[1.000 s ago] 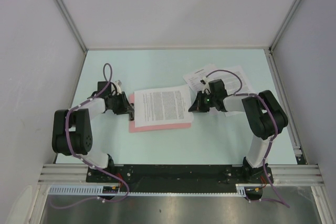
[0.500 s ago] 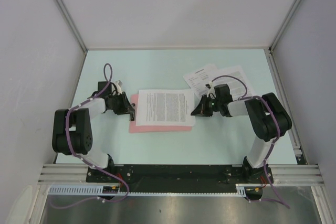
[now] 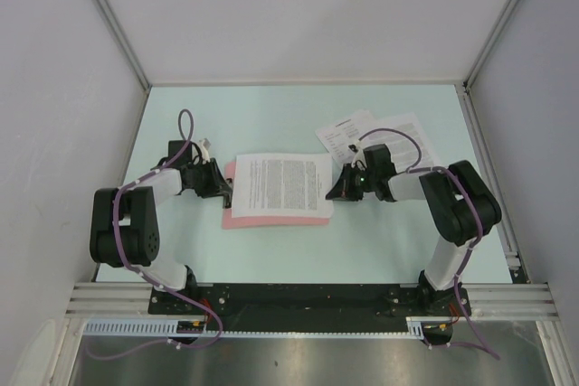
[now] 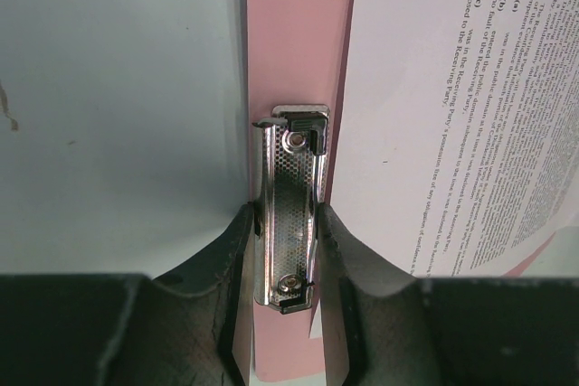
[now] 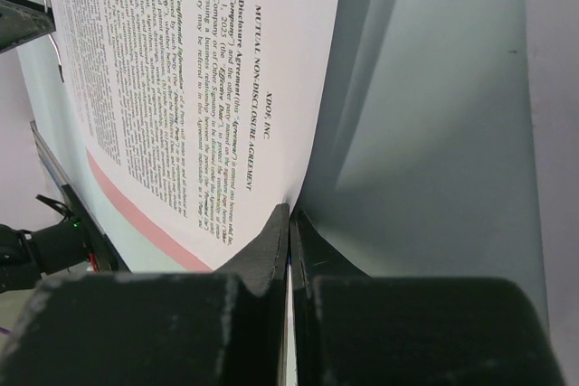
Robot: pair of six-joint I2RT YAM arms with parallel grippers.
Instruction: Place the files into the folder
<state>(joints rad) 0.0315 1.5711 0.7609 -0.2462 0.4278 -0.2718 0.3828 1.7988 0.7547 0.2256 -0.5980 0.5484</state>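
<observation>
Paper sheet (image 3: 282, 184) lies flat on the pink folder (image 3: 271, 219), one edge pinched tight in my right claw (image 5: 289, 223), so I should slide it slowly and straight under the metal clip (image 4: 291, 178) that my left claw (image 4: 285, 216) squeezes from both sides.

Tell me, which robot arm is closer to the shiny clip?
Left. The left gripper has its jaws squeezing the clip; the right gripper is across the paper, pinching its far edge.

Lab robot cell: white panel walls (image 3: 308, 15), aluminium rails (image 3: 109, 297), pale-green table (image 3: 271, 115).
</observation>
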